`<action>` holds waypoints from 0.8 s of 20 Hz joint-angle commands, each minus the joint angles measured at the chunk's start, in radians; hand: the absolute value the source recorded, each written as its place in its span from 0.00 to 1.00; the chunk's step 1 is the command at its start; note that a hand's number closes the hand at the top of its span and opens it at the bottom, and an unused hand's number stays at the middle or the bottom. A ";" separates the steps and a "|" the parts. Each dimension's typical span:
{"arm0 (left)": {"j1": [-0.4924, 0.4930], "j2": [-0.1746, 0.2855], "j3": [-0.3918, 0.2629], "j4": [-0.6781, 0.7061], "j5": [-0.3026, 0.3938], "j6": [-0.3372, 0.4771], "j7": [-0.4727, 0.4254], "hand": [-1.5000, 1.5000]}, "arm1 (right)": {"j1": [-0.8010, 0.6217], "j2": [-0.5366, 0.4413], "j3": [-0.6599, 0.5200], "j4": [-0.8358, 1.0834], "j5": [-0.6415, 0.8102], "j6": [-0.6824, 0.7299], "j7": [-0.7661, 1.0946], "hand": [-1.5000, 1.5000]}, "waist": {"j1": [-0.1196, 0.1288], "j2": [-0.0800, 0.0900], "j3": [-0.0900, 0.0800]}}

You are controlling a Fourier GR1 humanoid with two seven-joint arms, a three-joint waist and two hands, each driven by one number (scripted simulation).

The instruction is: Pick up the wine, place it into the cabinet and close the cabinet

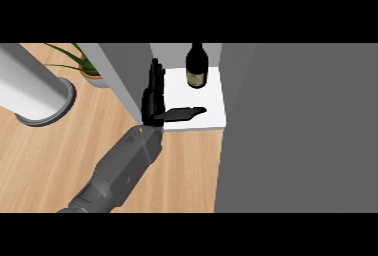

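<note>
A dark glass wine bottle (196, 67) is standing upright at the back of the white cabinet shelf (214, 97). The black left hand (152, 101) is resting wide open along the shelf's left edge, fingers straight, thumb spread, holding nothing.

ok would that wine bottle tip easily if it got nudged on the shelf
Probably tippy: the wine bottle stands upright, tall and narrow, on the white shelf. If it fell, its round body would likely roll. It looks like glass, so rigid and perhaps breakable.
</note>
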 commanded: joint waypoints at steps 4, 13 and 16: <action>0.152 0.000 -0.230 -0.311 0.060 0.216 0.053 0.00 | 0.108 0.005 0.002 -0.088 0.012 0.000 -0.027 0.00 | 0.035 -0.001 0.000; 0.374 0.006 -0.356 -0.651 -0.057 0.360 0.102 0.00 | 0.068 -0.023 -0.027 -0.162 -0.028 -0.024 0.071 0.00 | 0.048 -0.002 0.000; 0.506 0.069 -0.399 -0.858 -0.083 0.383 0.115 0.00 | 0.037 -0.037 -0.058 -0.110 -0.030 -0.027 0.059 0.00 | 0.056 -0.003 0.001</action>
